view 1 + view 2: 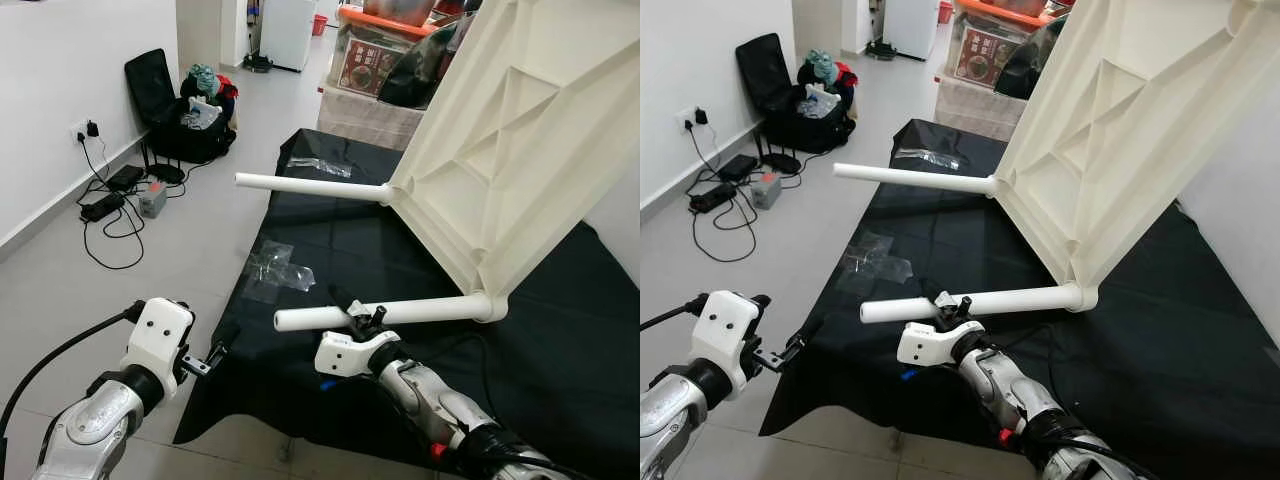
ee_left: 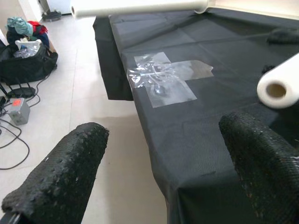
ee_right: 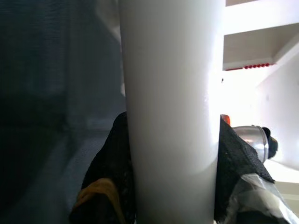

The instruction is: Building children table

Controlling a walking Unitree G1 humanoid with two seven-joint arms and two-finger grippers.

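The white tabletop (image 1: 520, 130) stands tilted on its edge on the black cloth (image 1: 560, 340), right of centre, two legs pointing left. The right gripper (image 1: 362, 318) is clamped around the near leg (image 1: 400, 313), close to its free end. The left gripper (image 2: 163, 177) hangs spread wide and empty, near the cloth's left edge. To seat the leg well, I judge it should turn squarely about its own line, the grip firm, without tipping the tabletop. The far leg (image 1: 310, 186) is already in its socket.

Cream-white tabletop (image 1: 520, 130) and white legs (image 1: 400, 313) over a black cloth (image 1: 330, 250) on grey floor (image 1: 190, 250).
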